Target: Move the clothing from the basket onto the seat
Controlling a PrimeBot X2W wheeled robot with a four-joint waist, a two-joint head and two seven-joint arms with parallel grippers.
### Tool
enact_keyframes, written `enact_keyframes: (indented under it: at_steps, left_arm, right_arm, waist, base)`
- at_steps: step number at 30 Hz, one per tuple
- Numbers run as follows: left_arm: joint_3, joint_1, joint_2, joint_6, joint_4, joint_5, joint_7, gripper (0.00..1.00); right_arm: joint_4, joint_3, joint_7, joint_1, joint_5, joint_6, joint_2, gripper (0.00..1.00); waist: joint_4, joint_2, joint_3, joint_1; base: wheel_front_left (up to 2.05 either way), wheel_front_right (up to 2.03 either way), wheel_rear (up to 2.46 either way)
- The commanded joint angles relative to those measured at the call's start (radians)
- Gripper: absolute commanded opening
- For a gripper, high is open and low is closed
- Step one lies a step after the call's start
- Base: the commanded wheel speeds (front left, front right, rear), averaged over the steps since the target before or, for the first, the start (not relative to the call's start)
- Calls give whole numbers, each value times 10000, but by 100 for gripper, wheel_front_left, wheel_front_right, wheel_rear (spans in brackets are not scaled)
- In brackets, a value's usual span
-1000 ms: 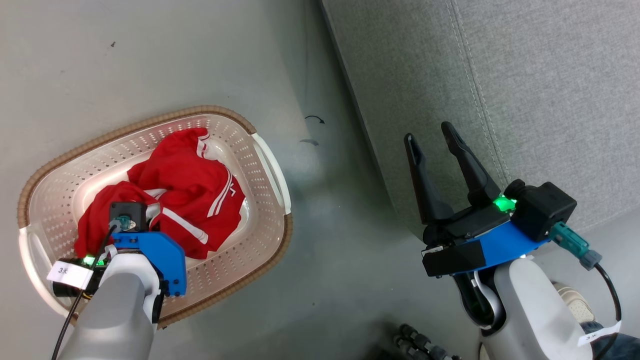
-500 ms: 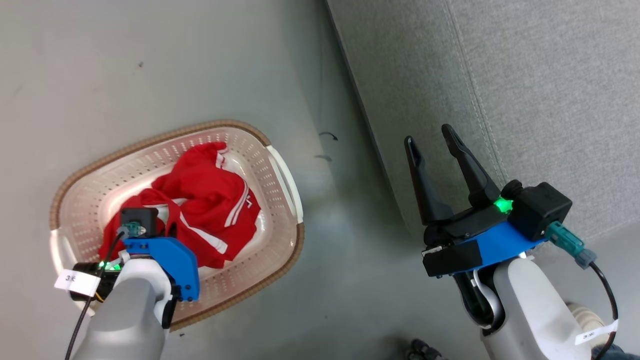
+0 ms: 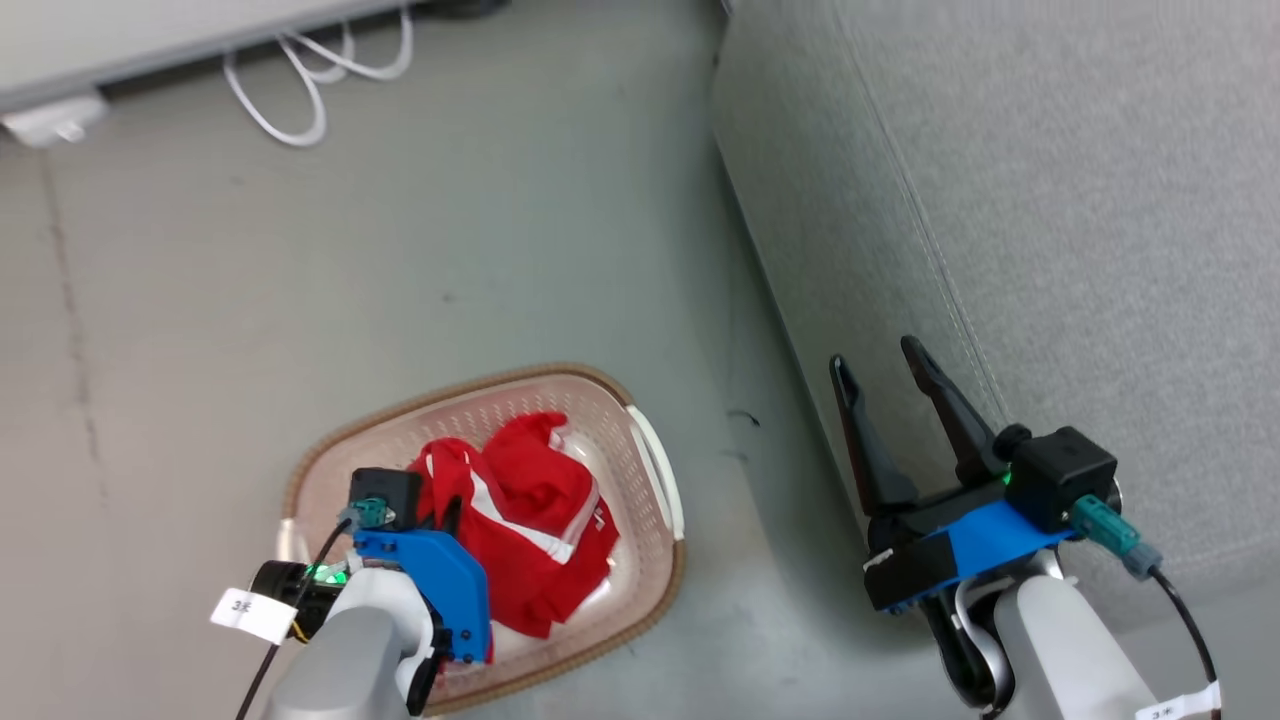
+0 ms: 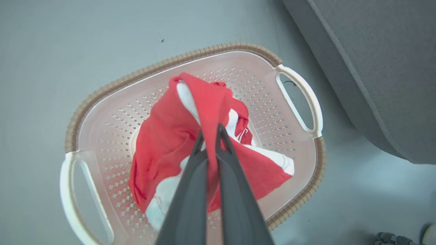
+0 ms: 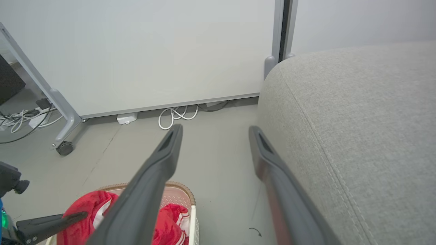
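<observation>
The basket (image 3: 481, 385) stands on the floor left of the seat (image 3: 1050, 200), with the red, white-striped clothing (image 3: 530, 540) bunched inside. My left gripper (image 4: 211, 131) hangs over the basket (image 4: 153, 68), shut on a fold of the clothing (image 4: 163, 136), which rises in a peak between the fingers while the rest droops into the basket. My right gripper (image 3: 877, 358) stands open and holds nothing, beside the seat's front edge. In the right wrist view the right gripper (image 5: 214, 131) points past the seat (image 5: 357, 119), with the basket (image 5: 184, 189) and clothing (image 5: 85, 211) at the bottom left.
White cables (image 3: 310, 90) and a power strip (image 3: 50, 120) lie on the floor by the wall at the back. A partition leg on a caster (image 5: 64, 148) stands far left. Bare grey floor (image 3: 740, 480) separates basket and seat.
The camera has risen and turned, so basket and seat sit lower and smaller. My left gripper has closed fully on the clothing and pulled a fold upward. The right gripper stays open.
</observation>
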Motion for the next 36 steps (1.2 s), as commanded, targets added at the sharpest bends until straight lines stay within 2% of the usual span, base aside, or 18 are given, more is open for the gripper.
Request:
enact_keyframes:
  at_steps: [1, 7, 14, 21, 36]
  left_arm:
    - [-239, 173, -44, -86, -214, -113, -29, 0]
    - [-1815, 620, -41, -84, -1934, -1205, 355, 0]
    - [-3007, 137, -40, -57, -3228, -2054, 300, 0]
    - [-3746, -755, -45, -40, -4256, -2581, 157, 0]
    - [-5180, -2475, -43, 377, -6220, -3504, 181, 0]
  right_arm:
    - [112, -57, -36, 208, -105, 5, -33, 100]
    - [428, -254, -5, 669, -242, 5, -33, 100]
    - [292, -468, 224, 1058, -384, 5, -30, 100]
    - [49, -724, 439, 1375, -500, 5, -32, 100]
    - [-343, -935, 820, 1779, -658, 5, -30, 100]
  waist:
    - [890, 0, -1274, 2]
    - [1485, 0, -2393, 2]
    - [1875, 0, -2987, 2]
    - [2077, 0, -3216, 2]
    - [2154, 0, -3628, 2]
  base:
    - [0, 0, 0]
    - [0, 0, 0]
    - [0, 0, 0]
    - [0, 0, 0]
    - [0, 0, 0]
